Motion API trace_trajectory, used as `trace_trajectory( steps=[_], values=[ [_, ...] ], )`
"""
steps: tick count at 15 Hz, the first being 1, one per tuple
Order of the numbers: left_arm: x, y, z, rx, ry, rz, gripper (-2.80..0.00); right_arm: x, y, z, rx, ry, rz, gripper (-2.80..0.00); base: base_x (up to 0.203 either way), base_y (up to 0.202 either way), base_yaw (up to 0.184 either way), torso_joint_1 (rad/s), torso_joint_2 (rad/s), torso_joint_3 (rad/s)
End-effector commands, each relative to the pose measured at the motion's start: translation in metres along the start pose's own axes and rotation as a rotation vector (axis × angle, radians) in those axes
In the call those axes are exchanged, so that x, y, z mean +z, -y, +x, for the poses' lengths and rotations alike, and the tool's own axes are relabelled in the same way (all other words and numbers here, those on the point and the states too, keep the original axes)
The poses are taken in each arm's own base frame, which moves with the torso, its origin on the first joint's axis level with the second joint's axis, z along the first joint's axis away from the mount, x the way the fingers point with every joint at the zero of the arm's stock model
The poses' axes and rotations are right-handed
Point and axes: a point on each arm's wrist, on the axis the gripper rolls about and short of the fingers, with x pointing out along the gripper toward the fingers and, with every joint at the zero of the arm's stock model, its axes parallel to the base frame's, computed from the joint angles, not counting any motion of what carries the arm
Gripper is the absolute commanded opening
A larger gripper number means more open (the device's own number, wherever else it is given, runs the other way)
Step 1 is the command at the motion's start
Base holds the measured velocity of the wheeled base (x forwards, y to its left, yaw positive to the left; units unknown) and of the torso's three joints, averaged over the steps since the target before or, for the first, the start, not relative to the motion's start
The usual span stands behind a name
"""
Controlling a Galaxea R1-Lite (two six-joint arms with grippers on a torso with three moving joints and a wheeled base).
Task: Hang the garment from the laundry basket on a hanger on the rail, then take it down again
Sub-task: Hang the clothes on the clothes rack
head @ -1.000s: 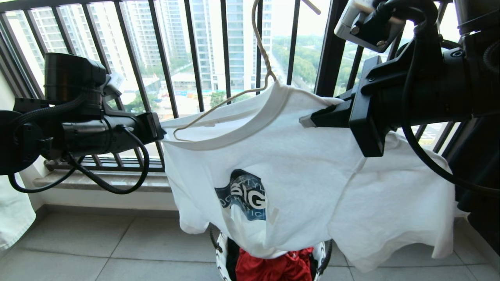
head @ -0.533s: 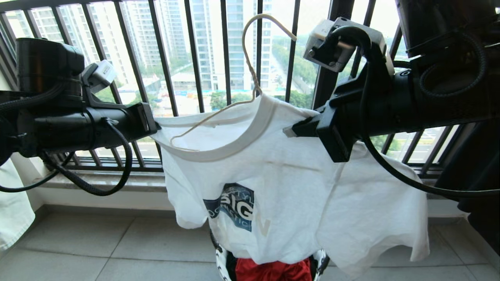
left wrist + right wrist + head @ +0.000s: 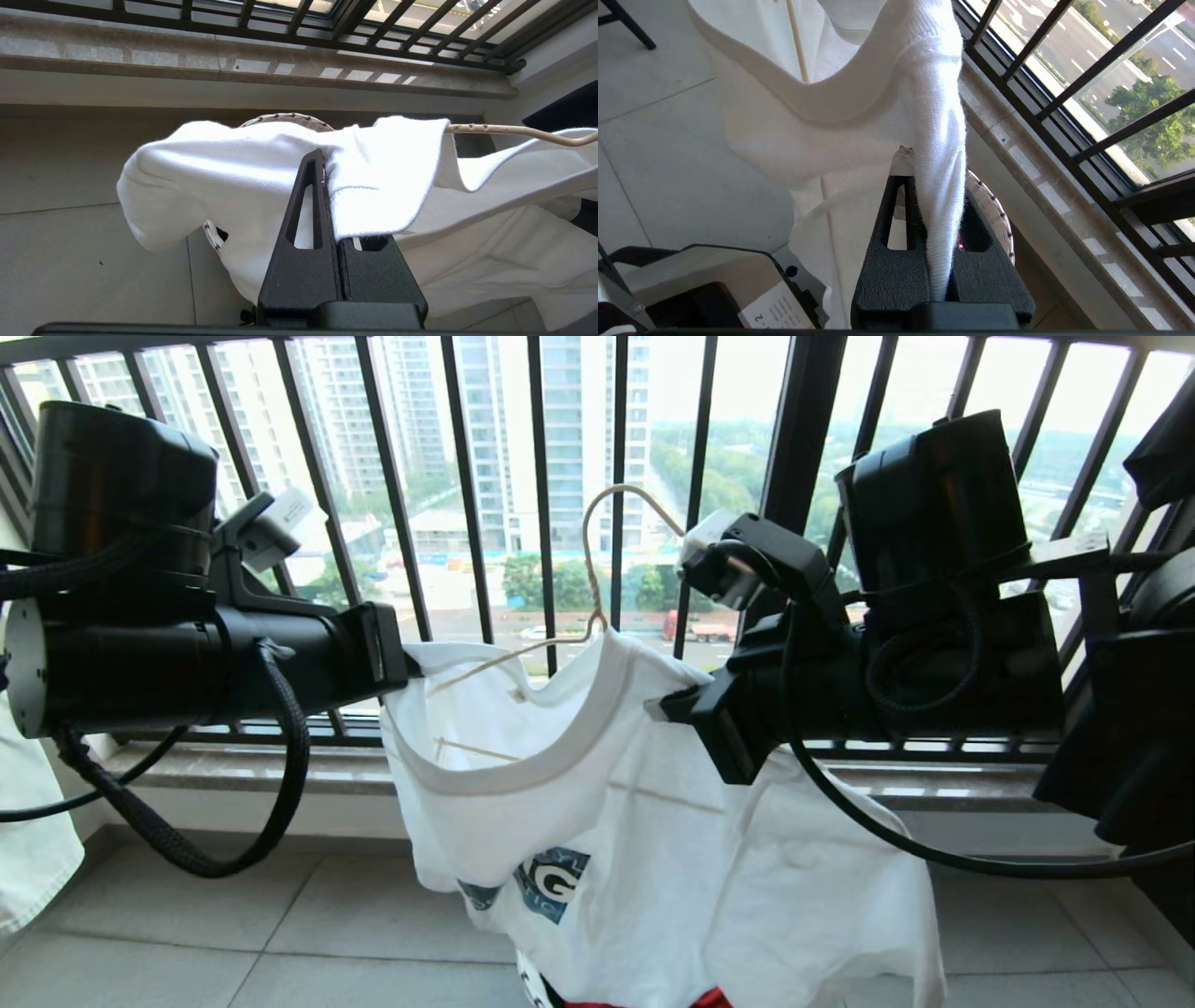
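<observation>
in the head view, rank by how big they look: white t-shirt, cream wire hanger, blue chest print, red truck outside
1. White short-sleeved T-shirt
2. Thin cream-white wire hanger
3. Dark blue chest print, partly folded
4. Red truck, far off beyond the railing, so it only looks smallest

The garment (image 3: 653, 821) is soft matt white cloth with a ribbed collar. The hanger (image 3: 597, 569) inside it is thin cream wire. Matt black gripper fingers (image 3: 308, 210) look grainy.

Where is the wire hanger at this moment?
In the head view's middle, the hanger sits inside the T-shirt, hook up before the window railing, between the left pincer and right pincer.
</observation>
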Motion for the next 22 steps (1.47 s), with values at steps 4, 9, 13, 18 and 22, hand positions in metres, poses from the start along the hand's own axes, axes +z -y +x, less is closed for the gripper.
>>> trace_trajectory(
  steps=[4, 9, 13, 18, 22],
  values=[
    [0.001, 0.010, -0.009, -0.017, 0.023, 0.008, -2.80, -0.016, -0.020, 0.001, -0.048, 0.050, 0.073, -2.80, 0.000, 0.000, 0.000, 0.000, 0.00, 0.000],
    [0.018, 0.019, -0.021, 0.054, 0.084, 0.017, -2.80, -0.023, -0.021, -0.002, -0.107, 0.068, 0.113, -2.80, 0.000, 0.000, 0.000, 0.000, 0.00, 0.000],
    [0.030, 0.033, -0.034, 0.039, 0.067, 0.042, -2.80, -0.039, -0.024, 0.006, -0.117, 0.074, 0.115, -2.80, 0.000, 0.000, 0.000, 0.000, 0.00, 0.000],
    [0.028, 0.055, -0.002, -0.021, 0.018, 0.119, -2.80, -0.037, -0.024, 0.008, -0.115, 0.108, 0.120, -2.80, 0.000, 0.000, 0.000, 0.000, 0.00, 0.000],
    [0.026, 0.079, 0.012, -0.091, 0.002, 0.154, -2.80, -0.038, -0.025, 0.013, -0.112, 0.110, 0.123, -2.80, 0.000, 0.000, 0.000, 0.000, 0.00, 0.000]
  ],
)
